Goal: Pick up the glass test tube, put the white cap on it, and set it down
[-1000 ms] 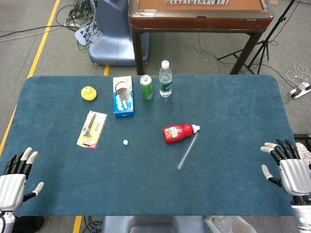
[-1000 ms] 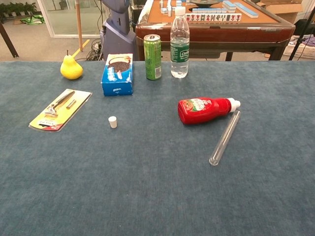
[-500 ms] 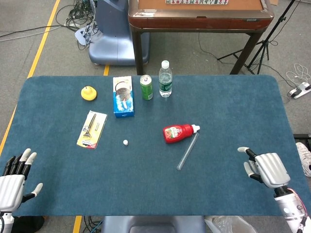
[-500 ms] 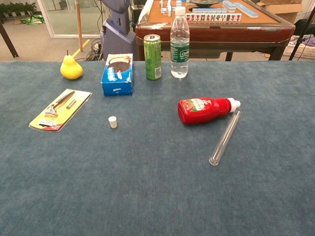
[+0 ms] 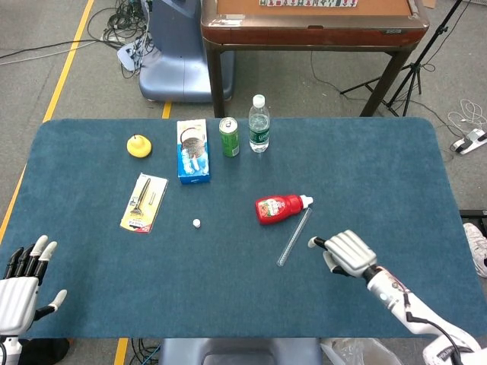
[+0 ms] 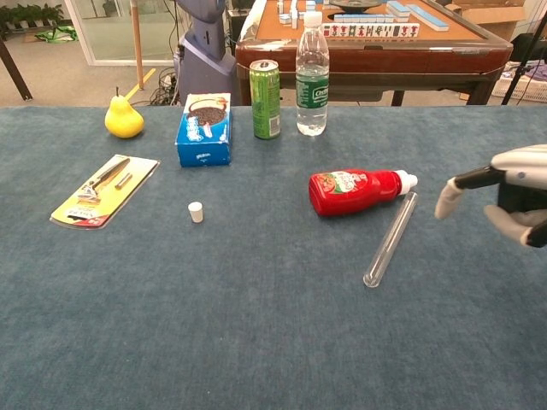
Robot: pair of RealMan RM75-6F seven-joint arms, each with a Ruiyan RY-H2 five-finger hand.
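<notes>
Head view shows the blue counter (image 5: 365, 160) with the glass test tube (image 5: 294, 237) lying flat, slanted, its upper end just beside the nozzle of the red ketchup bottle (image 5: 282, 207). The white cap (image 5: 196, 223) sits alone to the left of them, well apart from the tube. The right robot hand (image 5: 346, 252) hovers over the counter just to the right of the tube's lower end, not touching it, empty, one finger stretched toward the tube; the rest are hidden under the back of the hand. The left robot hand (image 5: 23, 277) rests at the near left corner, fingers spread and holding nothing. Farther back stand a green can (image 5: 229, 137), a water bottle (image 5: 259, 124), a blue snack box (image 5: 192, 150), a yellow pear (image 5: 138, 145) and a razor in a yellow pack (image 5: 144, 201).

Chest view shows the tube (image 6: 391, 238) lying beside the ketchup bottle (image 6: 359, 190), with the cap (image 6: 196, 212) upright to the left. The right robot hand (image 6: 513, 193) enters at the right edge, above the counter, fingers parted and empty, clear of the tube. The left robot hand is out of this view.
</notes>
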